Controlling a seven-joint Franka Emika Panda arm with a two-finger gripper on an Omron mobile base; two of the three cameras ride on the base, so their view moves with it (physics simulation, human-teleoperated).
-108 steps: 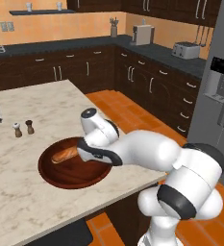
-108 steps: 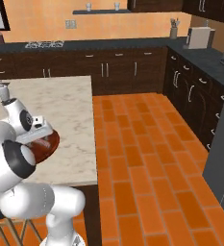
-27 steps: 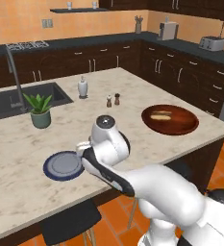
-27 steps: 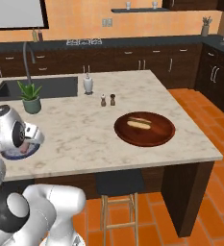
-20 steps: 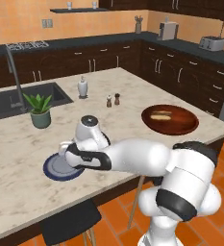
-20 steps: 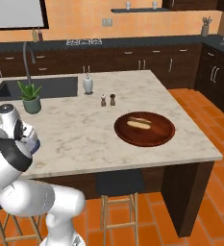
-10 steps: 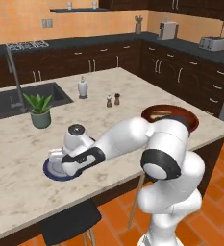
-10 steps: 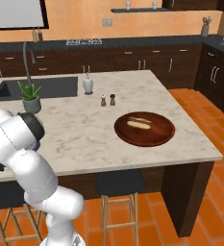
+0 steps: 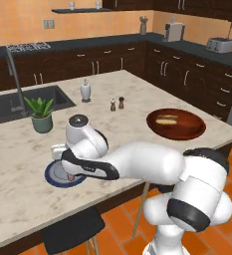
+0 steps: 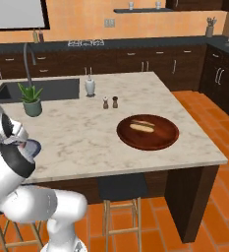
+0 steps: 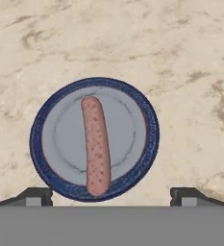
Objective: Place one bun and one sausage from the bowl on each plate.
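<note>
dark cabinets and orange walls ring a marble island worktop (image 9: 137,94) that carries everything. going left to right in the left base view: a sink (image 9: 18,102) set into the far left, a potted plant (image 9: 40,113) beside it, then a blue-rimmed plate (image 11: 94,139) near the front edge with a sausage (image 11: 96,145) lying lengthwise across its middle. the tool (image 11: 111,194) hovers above this plate, its two dark tips standing wide apart with nothing between them, so it is empty. further right stand a white bottle (image 9: 86,90) and a pair of small shakers (image 9: 117,104), and well apart at the right end sits the bowl (image 9: 176,123), dark reddish-brown and shallow, with a pale bun (image 9: 167,119) in it.

judging from this, the sausage is delivered to this plate and a bun is not yet there. i cannot make out a second plate.

the risks from here: the plate sits close to the worktop's front edge, so a low sweep of the tool or forearm on leaving could nudge it or roll the sausage off. the bun is soft, and too hard a squeeze could crush it or too light a one let it slip on the long carry across. setting it down on the sausage could push that off the rim.
</note>
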